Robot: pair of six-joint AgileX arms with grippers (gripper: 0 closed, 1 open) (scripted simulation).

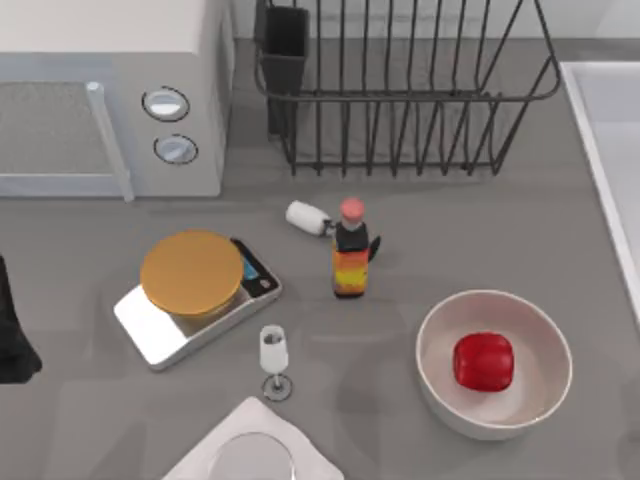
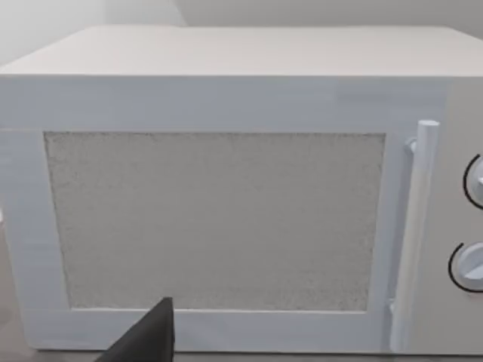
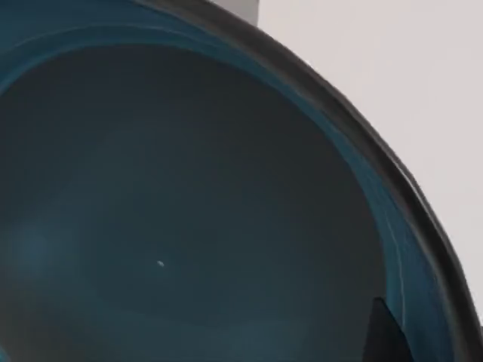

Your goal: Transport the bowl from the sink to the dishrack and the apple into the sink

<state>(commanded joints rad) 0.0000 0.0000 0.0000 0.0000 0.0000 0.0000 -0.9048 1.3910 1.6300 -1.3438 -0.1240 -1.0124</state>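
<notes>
Left arm [image 1: 12, 335]: a dark part of it lies at the table's left edge, low in the top view. Left gripper: one dark fingertip [image 2: 147, 339] enters the left wrist view. Right gripper: one dark fingertip [image 3: 385, 335] enters a corner of the right wrist view.

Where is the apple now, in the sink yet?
Not yet: the apple lies inside the white bowl on the table, apart from the sink.
</notes>
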